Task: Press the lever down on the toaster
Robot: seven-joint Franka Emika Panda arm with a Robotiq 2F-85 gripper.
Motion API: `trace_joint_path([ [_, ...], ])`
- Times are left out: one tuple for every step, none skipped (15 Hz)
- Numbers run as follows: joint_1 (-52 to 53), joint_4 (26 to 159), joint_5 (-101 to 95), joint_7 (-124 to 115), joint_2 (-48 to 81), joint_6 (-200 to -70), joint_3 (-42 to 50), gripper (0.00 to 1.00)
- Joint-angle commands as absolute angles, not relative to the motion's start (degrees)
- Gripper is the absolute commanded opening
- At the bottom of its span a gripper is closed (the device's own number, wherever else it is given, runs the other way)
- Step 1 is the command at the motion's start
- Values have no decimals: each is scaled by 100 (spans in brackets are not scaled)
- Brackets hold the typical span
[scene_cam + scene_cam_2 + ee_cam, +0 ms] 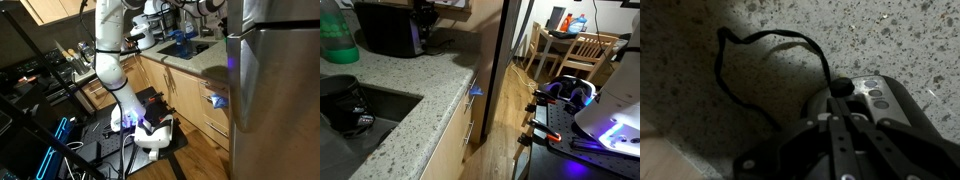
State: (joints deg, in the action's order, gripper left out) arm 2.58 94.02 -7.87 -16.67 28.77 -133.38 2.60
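Observation:
The toaster (895, 125) is dark with a silver button panel and stands on the speckled stone counter. Its black lever knob (842, 88) sits at the end nearest the panel. My gripper (841, 100) is shut, its two fingers pressed together, with the tips right at the lever knob and touching it from above. In an exterior view the toaster (385, 30) is a black box at the back of the counter, with my gripper (423, 14) at its right end. In an exterior view my white arm (110, 60) reaches over the counter; the toaster is hard to make out there.
The toaster's black cord (750, 45) loops over the counter (700, 90) beside it. A green bottle (336, 40) and a sink (360, 105) lie near the toaster. A steel fridge (270, 80) stands next to the cabinets. Chairs and a table (575, 50) are beyond.

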Motion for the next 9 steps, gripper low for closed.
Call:
trace_joint_path([
  [245, 9240, -681, -1516, 2998, -13210, 310, 0],
  [314, 9388, -739, -1635, 2877, -13321, 328, 1],
  [314, 9388, -739, -1634, 2877, -13321, 328, 1],
  [314, 9388, -739, -1634, 2877, -13320, 328, 1],
  [313, 9388, -739, -1634, 2877, -13320, 329, 1],
  [314, 9388, -739, -1634, 2877, -13320, 328, 1],
  [313, 9388, -739, -1634, 2877, -13320, 329, 1],
  [313, 9388, -739, -1634, 2877, -13320, 329, 1],
  [313, 9388, -739, -1634, 2877, -13320, 329, 1],
])
